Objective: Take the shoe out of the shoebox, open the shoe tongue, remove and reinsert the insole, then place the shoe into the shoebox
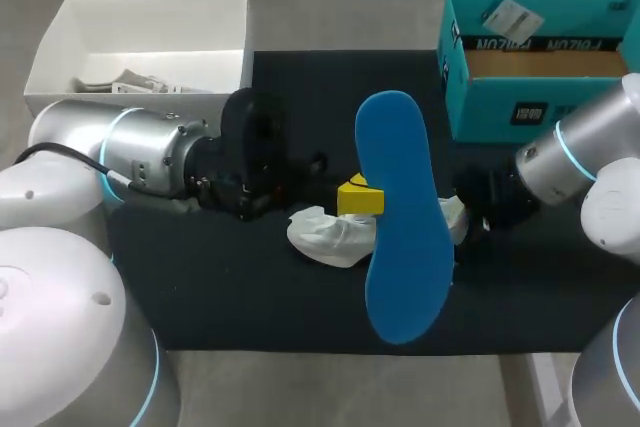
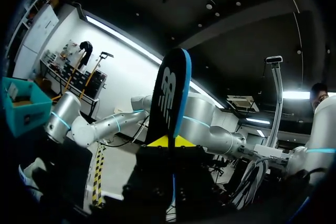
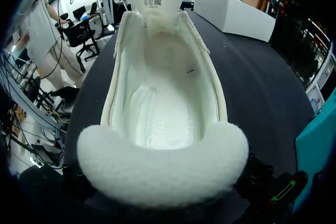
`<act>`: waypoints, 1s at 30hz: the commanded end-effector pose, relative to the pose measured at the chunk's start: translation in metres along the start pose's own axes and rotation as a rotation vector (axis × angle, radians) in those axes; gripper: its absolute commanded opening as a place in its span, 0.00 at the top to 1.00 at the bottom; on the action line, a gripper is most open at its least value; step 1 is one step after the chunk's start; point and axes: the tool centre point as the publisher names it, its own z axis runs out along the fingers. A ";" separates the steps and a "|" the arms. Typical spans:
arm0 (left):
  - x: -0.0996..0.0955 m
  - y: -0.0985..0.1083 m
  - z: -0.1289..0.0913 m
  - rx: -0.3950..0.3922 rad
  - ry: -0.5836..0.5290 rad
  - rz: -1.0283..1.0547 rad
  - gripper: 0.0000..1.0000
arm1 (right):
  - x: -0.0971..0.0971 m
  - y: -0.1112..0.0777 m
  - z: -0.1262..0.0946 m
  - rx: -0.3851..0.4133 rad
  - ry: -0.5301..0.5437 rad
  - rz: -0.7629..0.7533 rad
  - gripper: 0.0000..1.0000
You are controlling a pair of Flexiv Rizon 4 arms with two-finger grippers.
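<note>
Head view: at frame centre the left hand [image 1: 360,197] is closed on a long blue foam insole [image 1: 405,247], holding it over a white fabric shoe [image 1: 325,237] that lies on the black tabletop [image 1: 250,287]. The right hand [image 1: 478,209] sits at the shoe's heel, centre right; I cannot tell whether it grips. An open teal cardboard shoebox [image 1: 530,107] stands at upper right.

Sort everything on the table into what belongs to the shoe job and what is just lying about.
For the job: blue insole, upright in the left gripper; white shoe, tongue pulled open; teal shoebox.
Lying about: white box with paper scraps inside; black mat.
</note>
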 end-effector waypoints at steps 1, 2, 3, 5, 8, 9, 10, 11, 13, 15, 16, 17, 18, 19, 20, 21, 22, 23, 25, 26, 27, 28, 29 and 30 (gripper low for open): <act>0.001 0.001 0.000 0.003 -0.003 0.000 1.00 | 0.000 -0.001 0.004 0.002 -0.002 0.000 0.00; 0.001 0.001 0.000 0.003 -0.003 0.000 1.00 | 0.000 -0.001 0.004 0.002 -0.002 0.000 0.00; 0.001 0.001 0.000 0.003 -0.003 0.000 1.00 | -0.001 0.000 0.003 0.018 0.001 0.001 0.00; 0.001 0.001 0.000 0.003 -0.003 0.000 1.00 | -0.002 0.000 -0.001 0.025 -0.001 0.003 0.00; 0.001 0.001 0.000 0.003 -0.003 0.000 1.00 | -0.004 0.001 -0.006 0.055 -0.003 0.002 0.00; 0.001 0.001 0.000 0.003 -0.003 0.000 1.00 | -0.004 0.002 -0.007 0.057 -0.003 0.004 0.00; 0.001 0.001 0.000 0.003 -0.003 0.000 1.00 | -0.004 0.002 -0.009 0.066 -0.005 0.002 0.00; 0.001 0.001 0.000 0.003 -0.003 0.000 1.00 | -0.004 0.003 -0.011 0.072 -0.003 -0.001 0.00; 0.001 0.001 0.000 0.003 -0.003 0.000 1.00 | -0.002 0.005 -0.014 0.096 -0.005 0.001 0.00; 0.001 0.001 0.000 0.003 -0.003 0.000 1.00 | -0.001 0.008 -0.019 0.118 -0.008 0.001 0.00; 0.001 0.001 0.000 0.003 -0.003 0.000 1.00 | 0.000 0.008 -0.021 0.137 -0.011 0.006 0.00; 0.001 0.001 0.000 0.003 -0.003 0.000 1.00 | 0.001 0.009 -0.023 0.158 -0.008 0.012 0.00; 0.001 0.001 0.000 0.003 -0.003 0.000 1.00 | 0.001 0.010 -0.025 0.180 -0.008 0.023 0.00; 0.001 0.001 0.000 0.003 -0.003 0.000 1.00 | 0.002 0.010 -0.027 0.198 -0.015 0.024 0.00; 0.001 0.001 0.000 0.003 -0.003 0.000 1.00 | 0.002 0.011 -0.029 0.207 -0.014 0.025 0.00; 0.001 0.001 0.000 0.003 -0.003 0.000 1.00 | 0.003 0.012 -0.032 0.210 -0.015 0.022 0.00; 0.001 0.001 0.000 0.003 -0.003 0.000 1.00 | 0.003 0.013 -0.034 0.209 -0.020 0.019 0.00; 0.001 0.001 0.000 0.003 -0.003 0.000 1.00 | 0.003 0.015 -0.036 0.210 -0.022 0.019 0.00; 0.001 0.001 0.000 0.003 -0.003 0.000 1.00 | 0.003 0.017 -0.041 0.211 -0.034 0.013 0.00; 0.001 0.001 0.000 0.003 -0.003 0.000 1.00 | 0.003 0.018 -0.041 0.214 -0.035 0.013 0.00; 0.001 0.001 0.000 0.003 -0.003 0.000 1.00 | 0.003 0.019 -0.043 0.211 -0.039 0.011 0.00; 0.001 0.001 0.000 0.003 -0.003 0.000 1.00 | 0.003 0.019 -0.043 0.210 -0.039 0.010 0.00; 0.001 0.001 0.000 0.003 -0.003 0.000 1.00 | 0.003 0.021 -0.044 0.212 -0.035 0.009 0.00; 0.001 0.001 0.000 0.003 -0.003 0.000 1.00 | 0.003 0.023 -0.046 0.230 -0.039 0.006 0.00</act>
